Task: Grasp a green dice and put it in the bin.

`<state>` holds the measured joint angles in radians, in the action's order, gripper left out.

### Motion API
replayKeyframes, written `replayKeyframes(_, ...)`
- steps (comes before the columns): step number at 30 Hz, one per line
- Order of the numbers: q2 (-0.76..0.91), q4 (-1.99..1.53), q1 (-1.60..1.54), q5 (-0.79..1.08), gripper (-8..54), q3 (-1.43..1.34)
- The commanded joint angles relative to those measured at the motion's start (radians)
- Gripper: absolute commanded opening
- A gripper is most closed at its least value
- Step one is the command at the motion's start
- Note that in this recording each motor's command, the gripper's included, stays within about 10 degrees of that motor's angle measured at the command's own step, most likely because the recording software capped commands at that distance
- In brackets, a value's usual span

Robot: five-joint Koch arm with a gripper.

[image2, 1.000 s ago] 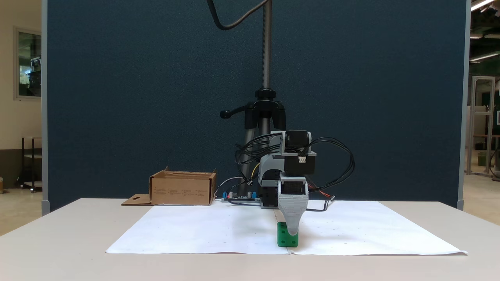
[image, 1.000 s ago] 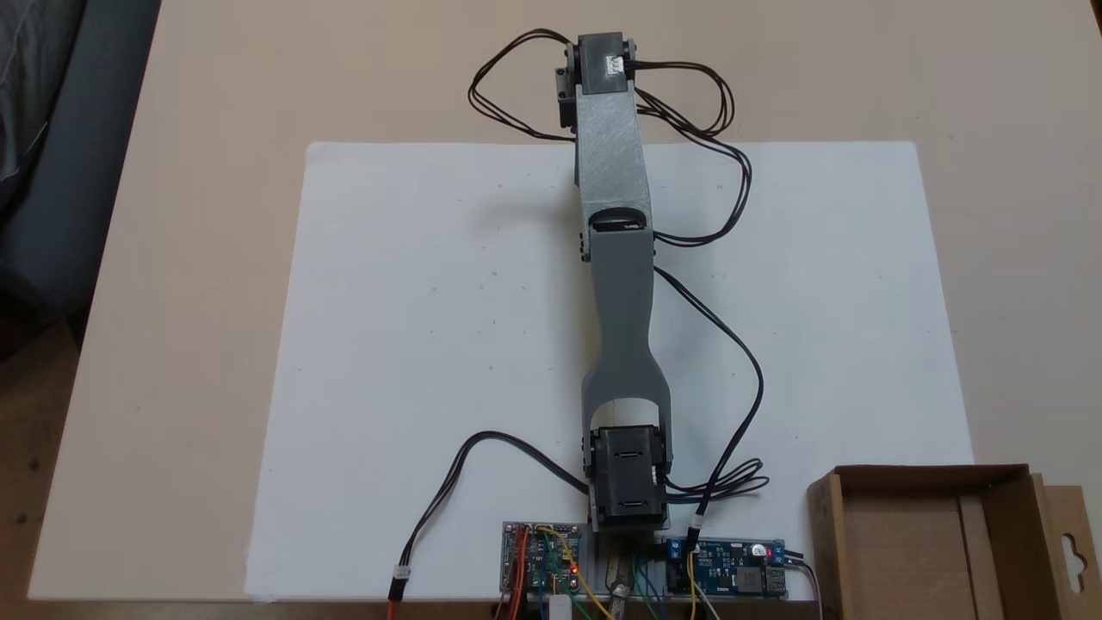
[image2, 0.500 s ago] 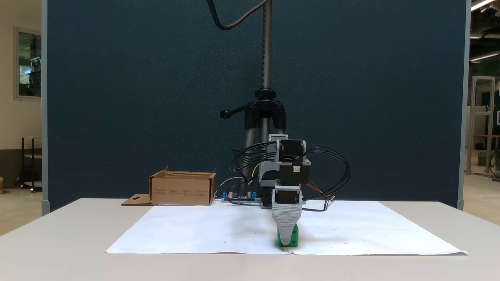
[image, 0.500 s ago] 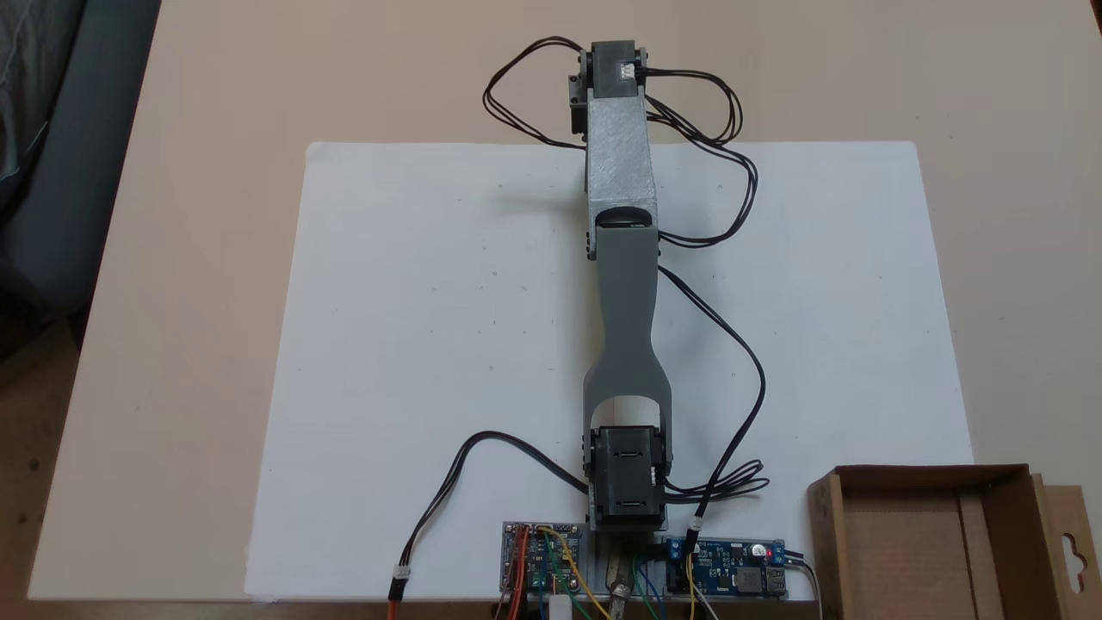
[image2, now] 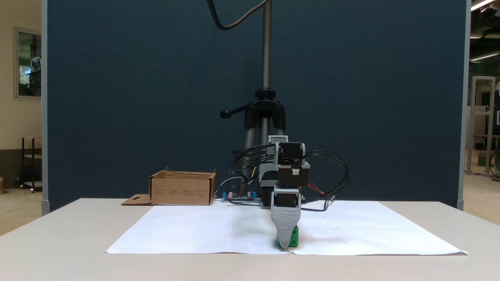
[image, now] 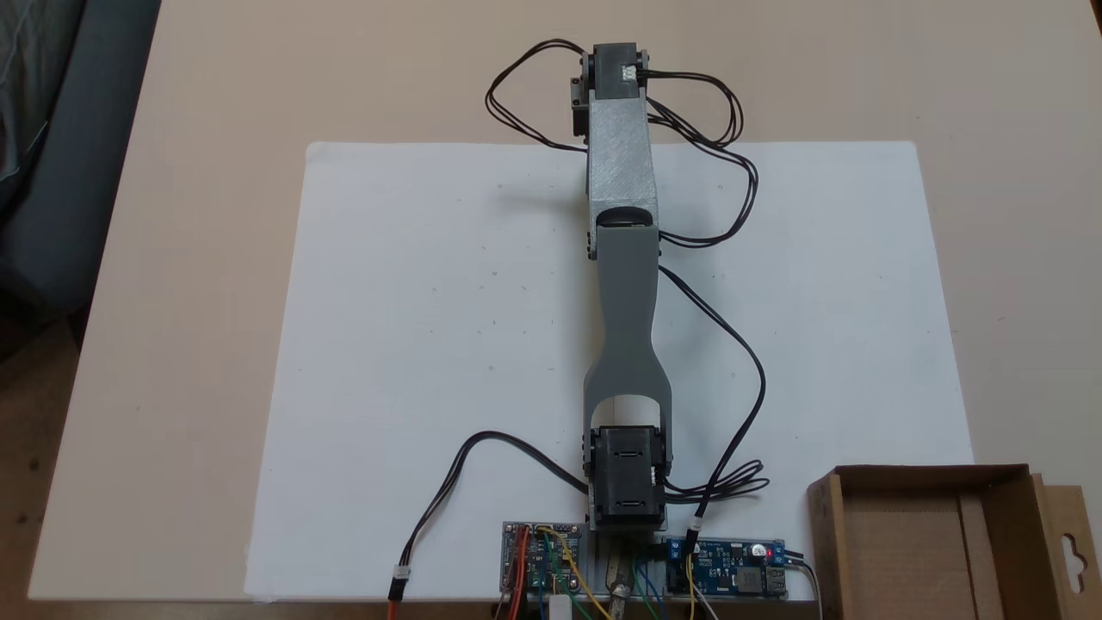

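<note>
Surface: pale tabletop with a white paper sheet spread over it; a dark blue partition closes off the back.
Nearest thing: the green dice sits on the sheet close to its front edge in the side-on fixed view, mostly hidden behind the grey jaw.
Tool: the gripper is down over the dice, tip at sheet level. One jaw stands in front of the other for that camera, so whether it has clamped the cube cannot be told.
Arm: stretched out flat across the sheet in the top-down fixed view, the arm covers the dice entirely.
Progress: my reading is that this is the grasp step. The dice is on the paper, not lifted; the carry and the drop are left.
Base: circuit boards and loose wires lie beside the arm's foot.
Container: the bin stands at the far corner by the base, well apart from the dice. Its cardboard floor looks bare, nothing inside.
Farthest: a tripod rises behind the arm.
</note>
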<state>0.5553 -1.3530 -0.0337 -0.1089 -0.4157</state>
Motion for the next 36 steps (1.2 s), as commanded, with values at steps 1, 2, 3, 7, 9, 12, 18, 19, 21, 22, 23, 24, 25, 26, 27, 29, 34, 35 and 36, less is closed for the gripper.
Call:
replayKeyframes(1, 0.020, 0.041, -0.006, 0.014, 41.2, 0.031)
replayKeyframes(2, 0.017, 0.044, -0.008, 0.012, 41.0, 0.031)
replayKeyframes(3, 0.012, 0.046, -0.008, 0.012, 39.6, 0.029)
replayKeyframes(7, 0.003, 0.052, -0.009, 0.011, 38.1, 0.029)
replayKeyframes(9, 0.000, 0.055, -0.011, 0.009, 35.4, 0.029)
replayKeyframes(12, -0.005, 0.060, -0.009, 0.003, 30.1, 0.029)
replayKeyframes(18, -0.014, 0.063, -0.011, -0.002, 20.1, 0.029)
replayKeyframes(19, -0.015, 0.063, -0.011, -0.005, 17.3, 0.029)
replayKeyframes(21, -0.015, 0.066, -0.009, -0.005, 11.9, 0.029)
replayKeyframes(22, -0.015, 0.066, -0.009, -0.003, 11.9, 0.029)
replayKeyframes(23, -0.015, 0.066, -0.009, -0.005, 11.9, 0.029)
replayKeyframes(24, -0.015, 0.066, -0.009, -0.005, 11.9, 0.029)
replayKeyframes(25, -0.015, 0.067, -0.009, -0.005, 11.9, 0.029)
replayKeyframes(26, -0.015, 0.067, -0.009, -0.005, 11.9, 0.029)
replayKeyframes(27, -0.015, 0.067, -0.009, -0.005, 11.9, 0.029)
replayKeyframes(29, -0.015, 0.060, -0.008, -0.015, 11.9, 0.029)
replayKeyframes(34, 0.041, 0.020, 0.008, -0.038, 11.9, 0.017)
replayKeyframes(35, 0.064, 0.014, 0.009, -0.038, 11.9, 0.017)
replayKeyframes(36, 0.086, 0.011, 0.012, -0.040, 11.9, 0.017)
